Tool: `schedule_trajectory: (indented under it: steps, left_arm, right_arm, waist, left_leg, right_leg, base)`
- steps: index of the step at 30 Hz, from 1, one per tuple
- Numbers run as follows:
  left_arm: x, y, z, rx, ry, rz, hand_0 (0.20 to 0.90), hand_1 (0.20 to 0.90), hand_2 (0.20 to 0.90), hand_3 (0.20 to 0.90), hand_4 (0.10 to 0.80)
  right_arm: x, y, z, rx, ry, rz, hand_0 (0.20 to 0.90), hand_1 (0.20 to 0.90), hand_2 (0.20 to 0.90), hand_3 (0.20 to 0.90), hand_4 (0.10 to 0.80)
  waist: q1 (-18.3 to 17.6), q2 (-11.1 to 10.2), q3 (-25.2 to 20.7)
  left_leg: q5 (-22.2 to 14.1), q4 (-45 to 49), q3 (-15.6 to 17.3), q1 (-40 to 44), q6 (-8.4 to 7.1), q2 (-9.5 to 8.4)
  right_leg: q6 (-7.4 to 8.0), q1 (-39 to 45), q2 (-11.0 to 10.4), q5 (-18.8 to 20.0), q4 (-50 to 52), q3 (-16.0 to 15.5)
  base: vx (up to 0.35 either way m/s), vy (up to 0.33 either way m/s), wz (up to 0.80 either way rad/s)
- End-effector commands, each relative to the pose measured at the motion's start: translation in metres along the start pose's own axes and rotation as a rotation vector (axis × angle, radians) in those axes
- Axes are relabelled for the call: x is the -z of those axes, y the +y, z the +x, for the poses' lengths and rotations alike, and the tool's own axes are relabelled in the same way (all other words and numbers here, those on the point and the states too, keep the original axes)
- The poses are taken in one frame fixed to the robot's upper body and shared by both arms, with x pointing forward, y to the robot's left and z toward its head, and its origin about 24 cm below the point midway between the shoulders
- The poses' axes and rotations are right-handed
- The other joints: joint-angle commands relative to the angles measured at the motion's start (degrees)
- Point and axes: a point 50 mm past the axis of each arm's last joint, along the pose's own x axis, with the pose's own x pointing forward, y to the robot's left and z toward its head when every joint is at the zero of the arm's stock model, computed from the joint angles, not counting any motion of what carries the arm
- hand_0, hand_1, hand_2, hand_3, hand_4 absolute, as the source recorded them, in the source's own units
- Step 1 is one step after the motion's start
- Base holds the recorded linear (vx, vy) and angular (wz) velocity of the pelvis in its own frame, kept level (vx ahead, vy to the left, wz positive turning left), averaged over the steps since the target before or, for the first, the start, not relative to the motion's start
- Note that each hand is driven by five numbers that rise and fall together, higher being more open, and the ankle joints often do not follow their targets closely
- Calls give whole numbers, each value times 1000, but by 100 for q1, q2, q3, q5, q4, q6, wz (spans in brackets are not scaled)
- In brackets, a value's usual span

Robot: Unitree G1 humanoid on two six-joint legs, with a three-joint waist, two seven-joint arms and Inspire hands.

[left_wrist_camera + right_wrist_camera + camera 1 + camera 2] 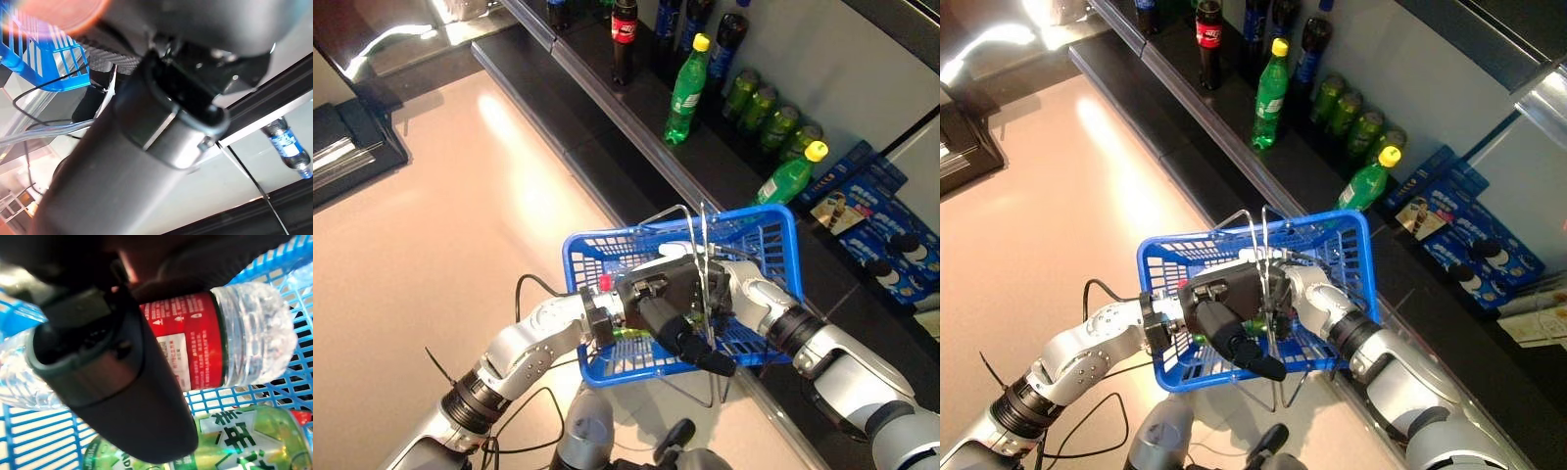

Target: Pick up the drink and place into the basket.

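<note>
Only right wrist view shows right hand (112, 377) fingers grasping clear bottle (220, 342) inside blue basket (773, 230), left hand's fingers unclear.

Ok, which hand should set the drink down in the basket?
Right. The right hand is curled round the red-labelled bottle, low inside the blue basket. The left hand is at the basket's handles with no drink visible.

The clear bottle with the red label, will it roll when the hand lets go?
Probably a little: the clear bottle is round and lies sideways. The blue basket walls and green can beneath should stop it. The right hand curls around it.
</note>
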Motion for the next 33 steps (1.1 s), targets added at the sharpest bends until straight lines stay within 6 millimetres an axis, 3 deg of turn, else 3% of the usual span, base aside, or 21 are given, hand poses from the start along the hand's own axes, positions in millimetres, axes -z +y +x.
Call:
schedule_trajectory:
  steps: [1,9,19,20,21,33]
  left_arm:
    - [-63,-71,40,477,-481,31,300,300,300,200,100]
    - [-63,-74,41,500,-485,19,300,300,300,200,100]
    - [-65,-77,41,521,-491,24,300,300,300,200,100]
    - [-65,-78,41,521,-492,24,300,300,300,200,100]
    - [-65,-78,42,519,-492,25,300,300,300,200,100]
    - [-64,-75,43,492,-486,-39,300,300,300,200,100]
  right_arm:
    - [-26,-5,12,7,-51,-68,300,300,300,200,100]
    - [-28,7,16,-84,-50,-67,300,300,300,200,100]
    - [-28,9,16,-95,-39,-59,300,300,300,200,100]
    - [-27,9,16,-96,-35,-57,359,359,359,269,169]
    - [-27,10,16,-96,-29,-54,900,900,900,900,800]
    - [-25,11,16,-87,-24,-42,900,900,900,900,800]
  waist:
    - [20,-206,-2092]
    - [53,-225,-2097]
    - [23,-251,-2084]
    - [20,-252,-2084]
    - [12,-251,-2087]
    - [-32,-235,-2086]
  left_leg:
    - [-200,-208,108,46,-3,-82]
    - [-202,-208,92,46,-2,-89]
    - [-226,-208,118,63,17,-91]
    - [-225,-208,120,64,18,-92]
    - [-223,-208,124,66,18,-89]
    - [-220,-208,189,77,12,-80]
  right_leg:
    - [-161,217,124,-412,112,-73]
    - [-166,221,134,-411,105,-93]
    - [-181,196,138,-409,115,-57]
    - [-181,194,139,-407,116,-54]
    - [-181,190,137,-403,117,-52]
    - [-179,186,143,-392,109,-31]
  base:
    - [0,0,0]
    - [1,-1,0]
    - [0,-4,2]
    - [0,0,0]
    - [0,0,0]
    - [0,0,0]
